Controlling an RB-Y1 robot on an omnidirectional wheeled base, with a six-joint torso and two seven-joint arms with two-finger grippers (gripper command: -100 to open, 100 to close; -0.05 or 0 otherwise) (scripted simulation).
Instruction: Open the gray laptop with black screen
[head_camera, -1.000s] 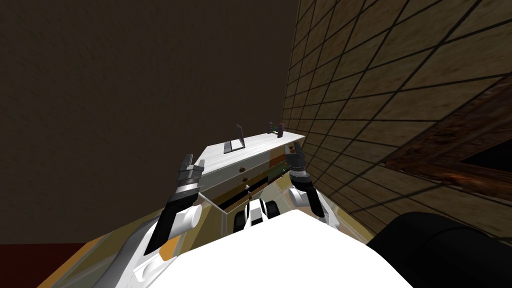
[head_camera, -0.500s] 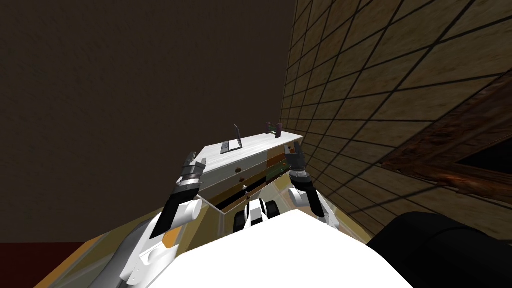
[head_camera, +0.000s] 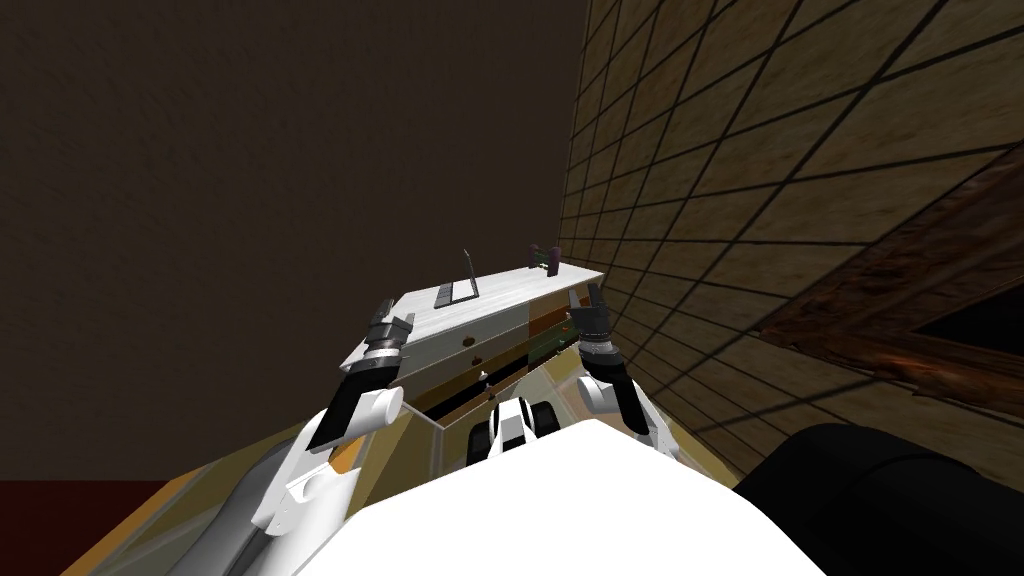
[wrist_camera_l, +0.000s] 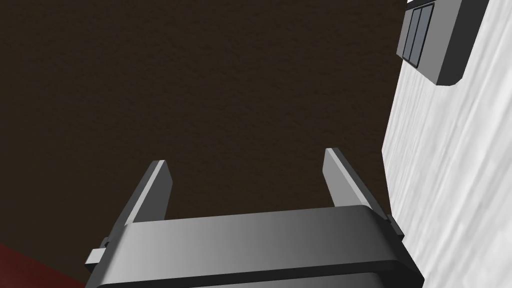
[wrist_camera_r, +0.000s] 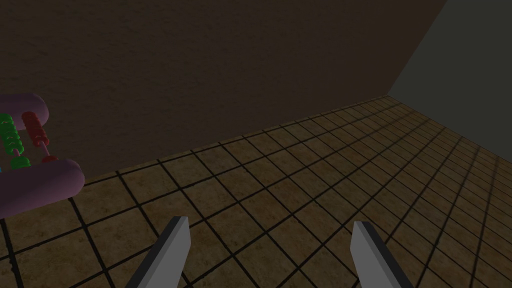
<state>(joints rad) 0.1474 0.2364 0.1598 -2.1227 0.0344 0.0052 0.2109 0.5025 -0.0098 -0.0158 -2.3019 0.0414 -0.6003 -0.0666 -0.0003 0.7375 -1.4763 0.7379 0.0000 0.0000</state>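
Note:
The grey laptop (head_camera: 457, 292) sits on the white top of a dresser (head_camera: 520, 288), its thin lid standing nearly upright over the base. In the left wrist view a corner of the laptop's base (wrist_camera_l: 440, 45) with dark keys lies on the dresser's white top (wrist_camera_l: 450, 180), beyond and to one side of the fingers. My left gripper (head_camera: 392, 325) (wrist_camera_l: 247, 175) is open and holds nothing, at the dresser's left front corner, short of the laptop. My right gripper (head_camera: 590, 297) (wrist_camera_r: 270, 245) is open and holds nothing, at the dresser's right end.
A purple-framed abacus toy (head_camera: 545, 258) (wrist_camera_r: 30, 155) with red and green beads stands on the dresser's right end. Drawers with small knobs (head_camera: 470, 345) face me. A brown tiled wall (head_camera: 760, 200) runs along the right, a dark wall (head_camera: 250, 180) behind.
My left arm has reached forward and up, bringing its gripper to the dresser's left front corner. The whole view has shifted slightly, so I have moved too. The right arm holds its place.

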